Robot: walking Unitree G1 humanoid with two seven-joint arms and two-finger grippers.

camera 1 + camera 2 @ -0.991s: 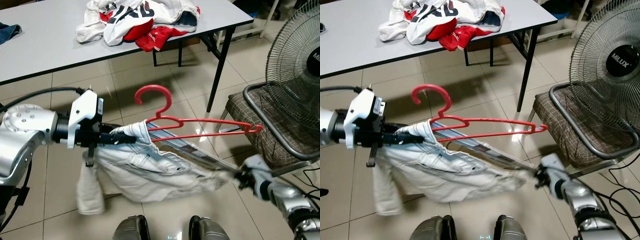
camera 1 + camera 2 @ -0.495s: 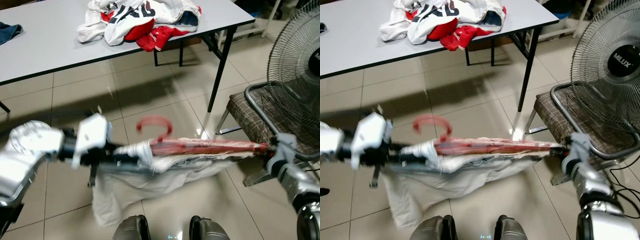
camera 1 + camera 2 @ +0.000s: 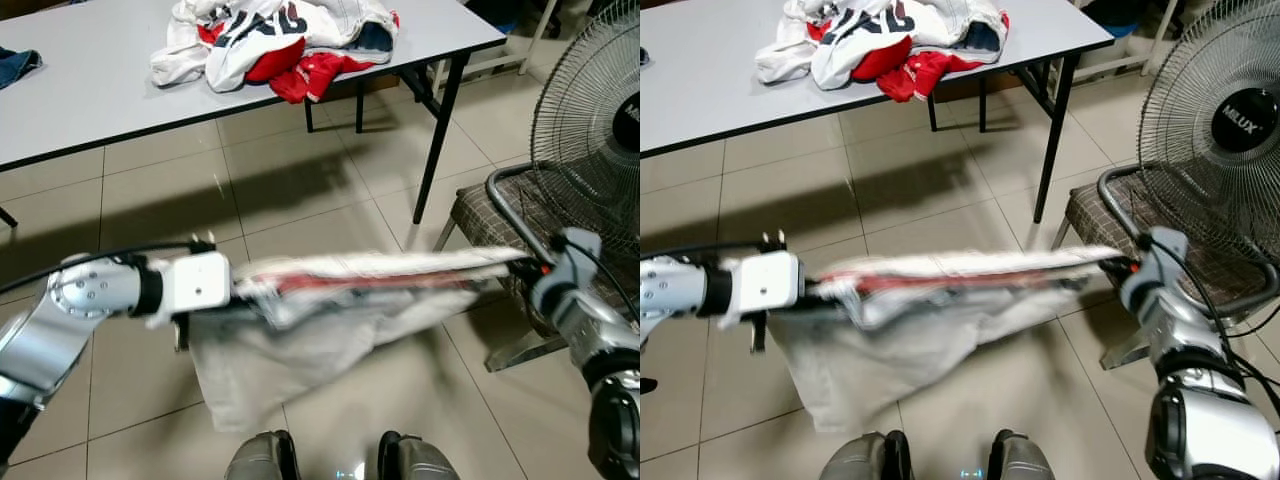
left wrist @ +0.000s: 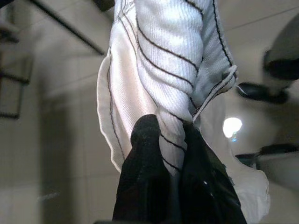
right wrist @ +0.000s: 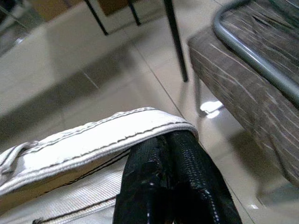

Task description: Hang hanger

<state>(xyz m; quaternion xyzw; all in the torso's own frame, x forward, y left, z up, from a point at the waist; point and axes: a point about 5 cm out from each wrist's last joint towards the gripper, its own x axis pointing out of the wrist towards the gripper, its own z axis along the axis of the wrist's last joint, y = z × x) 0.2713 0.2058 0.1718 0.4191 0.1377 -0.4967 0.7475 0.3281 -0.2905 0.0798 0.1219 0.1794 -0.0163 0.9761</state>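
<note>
Beige floor tiles (image 3: 300, 190) lie under me, with a grey table (image 3: 90, 80) far, carrying a clothes pile (image 3: 280, 40).
My left gripper (image 4: 170, 135) and right gripper (image 5: 170, 140) each pinch one end of the white garment (image 3: 320, 330), stretched level; the red hanger (image 3: 340, 281) is inside it. A fan (image 3: 1225, 120) and a chair (image 3: 1140, 225) stand right.

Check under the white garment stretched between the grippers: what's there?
A red hanger shows as a streak beneath the top fold of the white garment, blurred by motion. Its hook is covered. Below hangs more fabric over floor tiles. Left gripper and right gripper pinch the ends.
</note>
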